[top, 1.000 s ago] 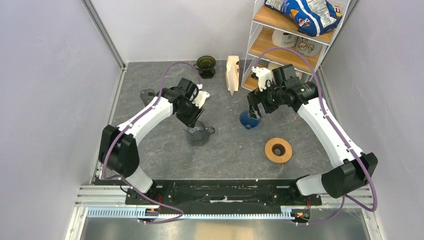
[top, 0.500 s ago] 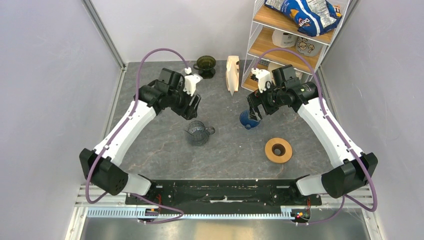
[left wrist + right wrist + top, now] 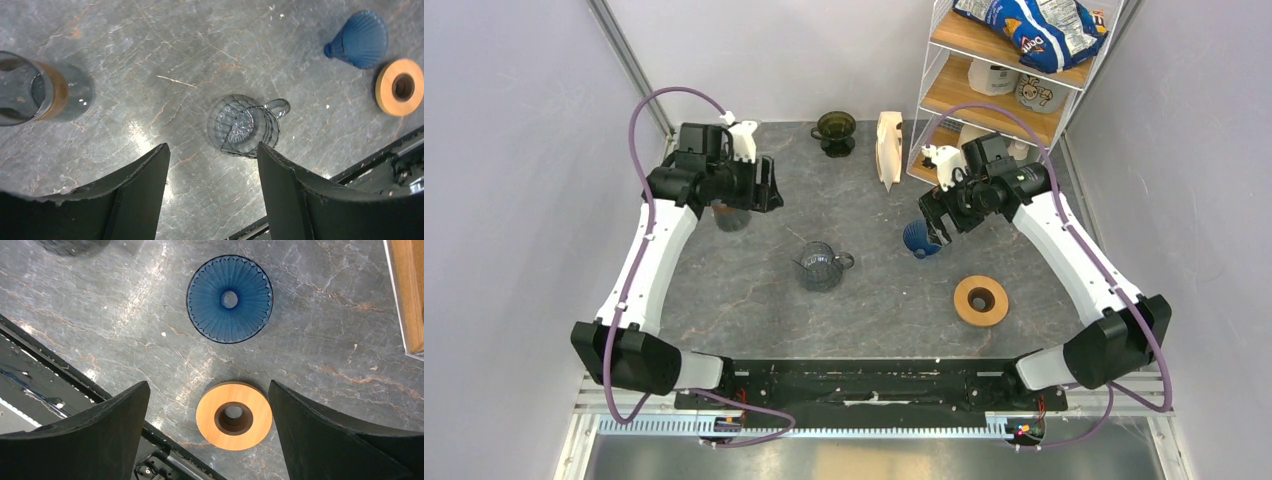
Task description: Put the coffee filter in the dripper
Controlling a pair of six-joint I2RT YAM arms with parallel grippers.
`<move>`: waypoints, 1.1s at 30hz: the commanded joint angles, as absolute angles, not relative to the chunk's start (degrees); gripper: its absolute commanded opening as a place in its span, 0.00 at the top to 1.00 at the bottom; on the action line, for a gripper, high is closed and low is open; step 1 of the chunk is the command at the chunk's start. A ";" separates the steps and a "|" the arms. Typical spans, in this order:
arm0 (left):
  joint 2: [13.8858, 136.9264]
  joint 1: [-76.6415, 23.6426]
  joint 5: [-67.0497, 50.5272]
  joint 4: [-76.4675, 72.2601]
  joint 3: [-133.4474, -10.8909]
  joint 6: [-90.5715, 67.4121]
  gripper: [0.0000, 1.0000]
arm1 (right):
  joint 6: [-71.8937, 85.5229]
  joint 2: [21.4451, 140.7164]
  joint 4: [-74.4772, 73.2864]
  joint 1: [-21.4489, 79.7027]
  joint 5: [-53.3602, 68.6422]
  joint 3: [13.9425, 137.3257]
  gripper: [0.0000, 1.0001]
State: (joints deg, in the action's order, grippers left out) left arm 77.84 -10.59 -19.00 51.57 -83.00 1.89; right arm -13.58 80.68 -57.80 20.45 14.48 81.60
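The dark olive-green dripper (image 3: 835, 130) stands at the back of the table, left of the upright cream stack of filters (image 3: 889, 148). No single loose coffee filter shows in any view. My left gripper (image 3: 761, 188) is open and empty at the back left, above a glass carafe (image 3: 732, 216), well left of the dripper. Its wrist view (image 3: 212, 147) looks down on the clear glass dripper. My right gripper (image 3: 935, 224) is open and empty above the blue ribbed cone (image 3: 921, 239), and its wrist view (image 3: 209, 390) shows that cone (image 3: 230, 299) below.
A clear glass dripper with a handle (image 3: 821, 266) sits mid-table and shows in the left wrist view (image 3: 245, 125). A wooden ring (image 3: 981, 300) lies front right. A wire shelf (image 3: 984, 90) with goods stands back right. The carafe (image 3: 30, 92) has a wooden collar.
My left arm has swung back and left, from above the clear glass dripper to above the carafe. My right arm has hardly moved.
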 commanded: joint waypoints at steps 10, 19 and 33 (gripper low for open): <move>93.72 -8.26 -25.72 39.44 -95.64 21.58 0.25 | -16.93 86.24 -61.56 20.39 16.03 86.26 0.03; 127.84 -8.20 -29.08 49.04 -131.80 50.61 0.31 | -16.97 86.23 -62.87 20.31 16.31 89.03 0.03; 141.84 -7.34 -33.50 21.19 -132.11 55.02 0.37 | -17.67 87.45 -64.39 20.21 17.24 90.08 0.03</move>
State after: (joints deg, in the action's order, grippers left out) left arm 139.76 -8.08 -29.41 32.69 -128.84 53.01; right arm -16.53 87.18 -63.55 20.40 16.14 87.11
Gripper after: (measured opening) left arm 0.626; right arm 0.968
